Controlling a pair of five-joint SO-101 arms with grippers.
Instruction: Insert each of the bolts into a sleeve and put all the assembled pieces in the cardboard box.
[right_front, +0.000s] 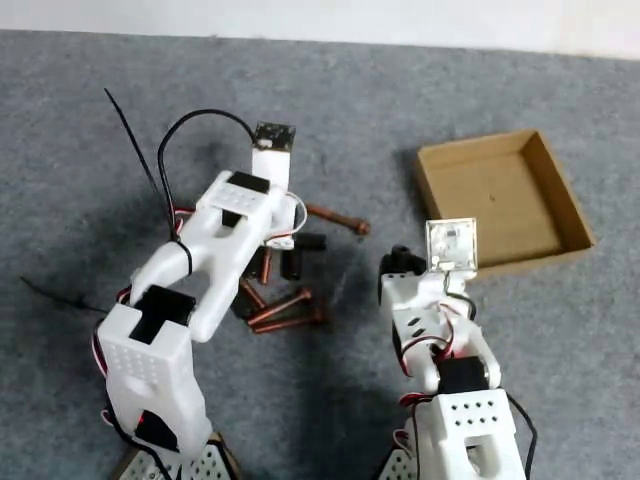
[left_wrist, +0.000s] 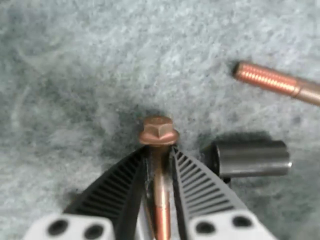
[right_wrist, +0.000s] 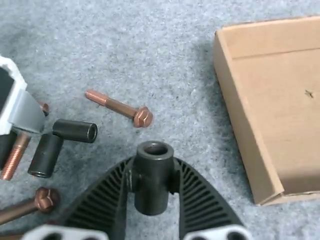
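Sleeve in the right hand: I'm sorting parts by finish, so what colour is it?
Black; the sleeve shows best in the right wrist view.

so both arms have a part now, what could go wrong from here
1. The left gripper holds its bolt by the shank, head sticking out front, so the threaded end seems to point back at the wrist; mating may need a regrasp.
2. A loose sleeve lies close beside that gripper and could get knocked.
3. The right gripper pinches its sleeve at the sides; a push from the bolt might tilt it.
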